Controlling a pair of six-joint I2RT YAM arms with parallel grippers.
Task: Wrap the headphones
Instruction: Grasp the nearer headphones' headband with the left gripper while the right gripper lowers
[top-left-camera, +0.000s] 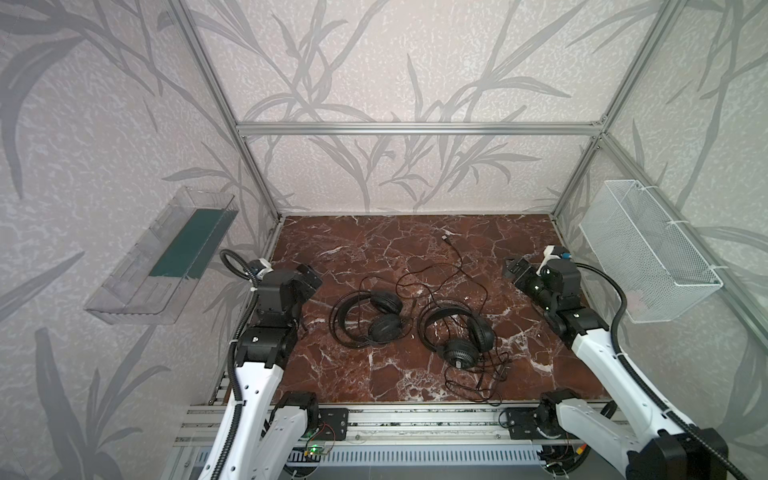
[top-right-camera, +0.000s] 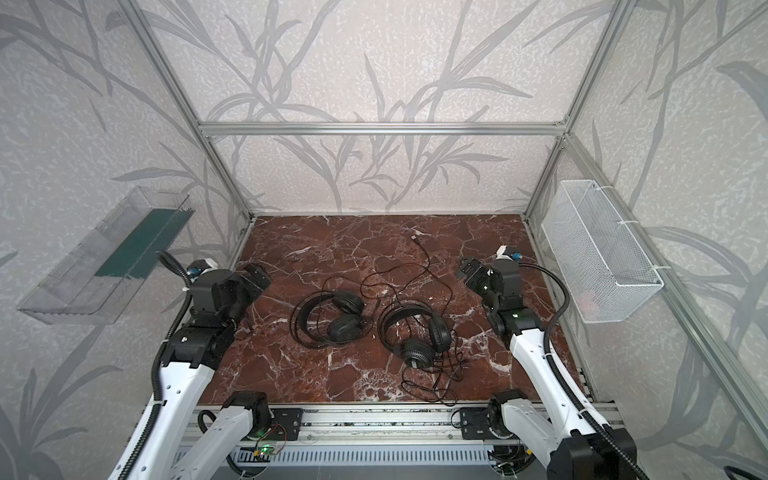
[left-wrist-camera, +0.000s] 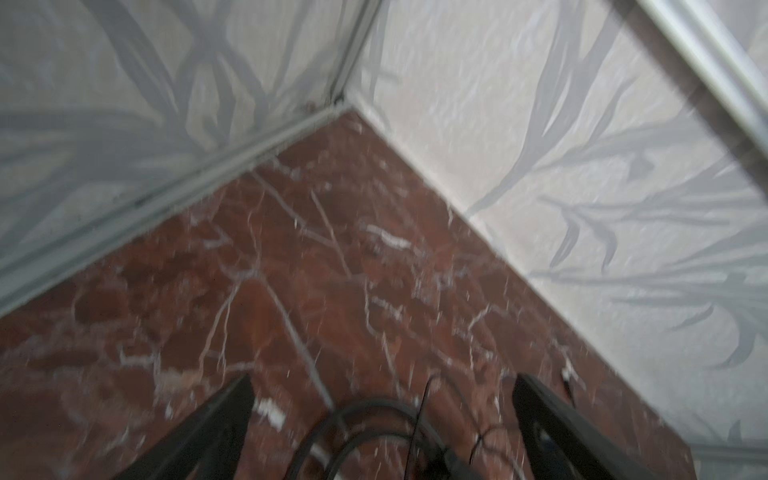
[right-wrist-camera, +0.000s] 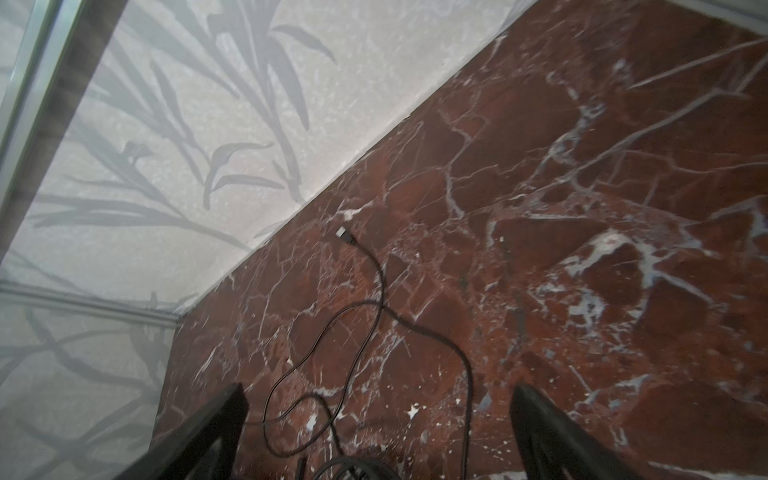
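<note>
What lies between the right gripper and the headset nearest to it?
Only loose loops of thin black cable, between right gripper and headset; shown in both top views and the right wrist view.

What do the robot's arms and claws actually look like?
The left arm and right arm have white shells, chunky black joints and a ribbed black hose. The left gripper and right gripper each have two slim black fingers.
</note>
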